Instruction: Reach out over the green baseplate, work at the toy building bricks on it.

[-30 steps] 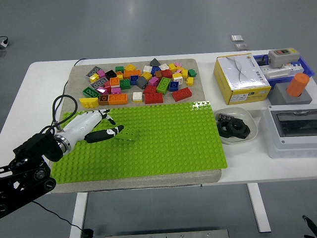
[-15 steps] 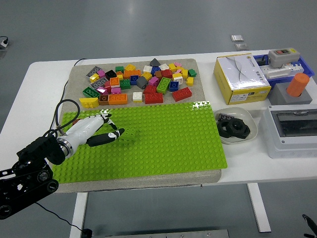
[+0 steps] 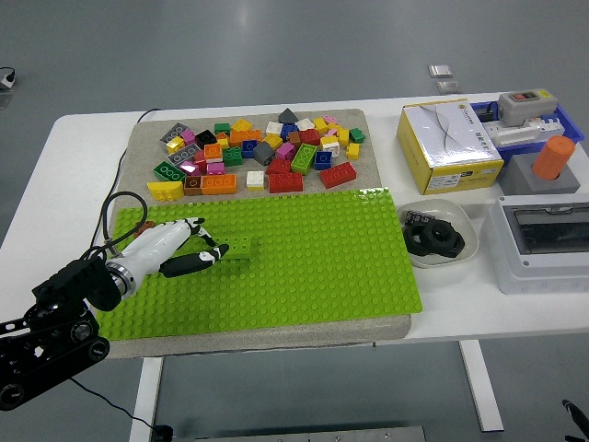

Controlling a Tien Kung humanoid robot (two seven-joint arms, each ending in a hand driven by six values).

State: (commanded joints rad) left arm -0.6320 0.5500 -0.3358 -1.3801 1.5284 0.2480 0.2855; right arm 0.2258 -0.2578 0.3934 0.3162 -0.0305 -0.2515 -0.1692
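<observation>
I have my left hand (image 3: 175,247) reaching in from the lower left, low over the green baseplate (image 3: 313,267). Its fingertips (image 3: 213,252) pinch the near end of a green brick (image 3: 241,246), which sits flat on the studs just ahead of the hand, toward the plate's left half. The thumb lies under and the other fingers curl over the brick's end, so I read the hand as grasping it. A black cable (image 3: 120,204) loops up behind the wrist.

Beyond the hand, past the far edge of the plate, lies the loose pile of bricks (image 3: 262,152) in many colours, spread on a grey mat (image 3: 147,138) that also carries the plate. A red brick (image 3: 337,175) and an orange one (image 3: 218,184) lie at the pile's near side, close to the plate's far edge.

Well off to the right of the hand I see a white dish (image 3: 460,253) with black parts in it, a yellow box (image 3: 449,145) behind that, and a grey switch box (image 3: 543,244) near the table's right edge. An orange cylinder (image 3: 553,157) stands on a grey block beyond it. Only the fingertips of my right hand are in view, at the lower right edge.
</observation>
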